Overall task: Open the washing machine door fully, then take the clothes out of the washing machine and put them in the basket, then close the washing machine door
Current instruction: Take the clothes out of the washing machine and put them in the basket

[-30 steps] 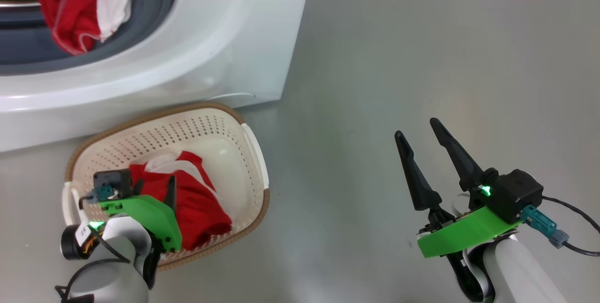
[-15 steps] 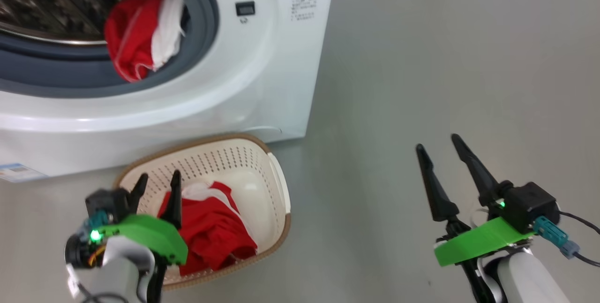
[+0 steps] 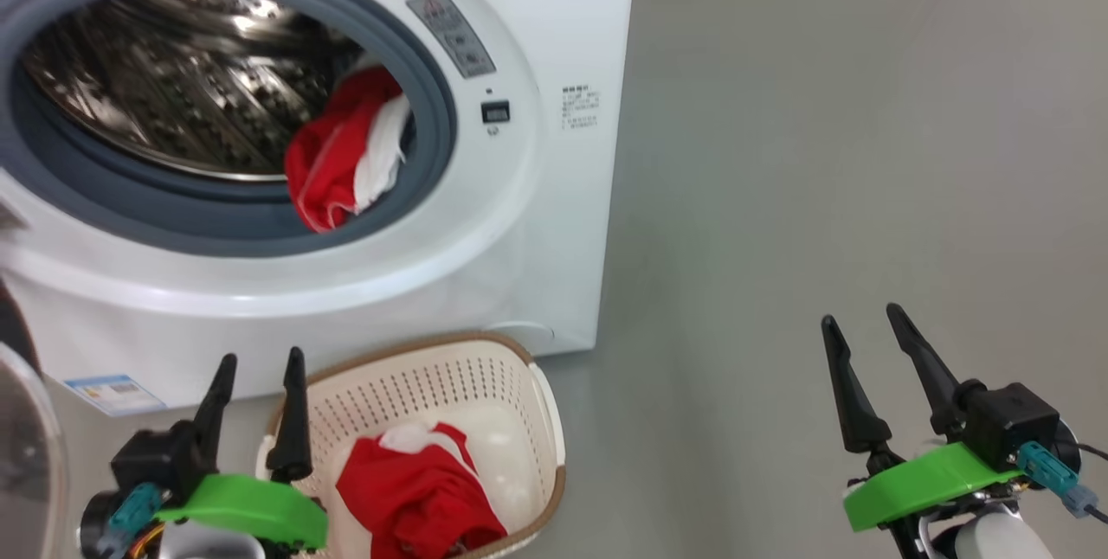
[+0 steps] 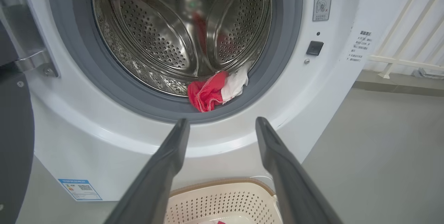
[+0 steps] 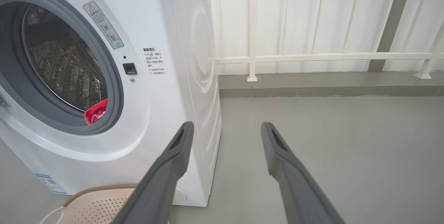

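Inspection from the remote station. One red-and-white garment [image 3: 342, 161] lies at the front of the drum [image 3: 173, 83], draped over the lower right of the grey gasket [image 3: 216, 230]. A second red garment [image 3: 415, 490] lies inside the basket [image 3: 519, 386], which stands on the floor [image 3: 822, 152] just in front of the washing machine [image 3: 554, 221], below the opening. The washing machine door [image 3: 26, 455] is swung open to the left. Its glass edge sits at the left margin of the head view, and its dark rim is at the left of the left wrist view.

Left gripper [image 3: 261, 357]: I find the fingers spread wide with nothing between them. It hangs beside the basket's left rim, pointing at the machine front beneath the opening. Right gripper [image 3: 861, 315]: fingers equally wide, holding nothing, over bare floor well to the right of the machine.

A blue label [image 3: 112, 393] is fixed low on the machine's front. A white railing [image 5: 312, 57] runs behind, along the wall.
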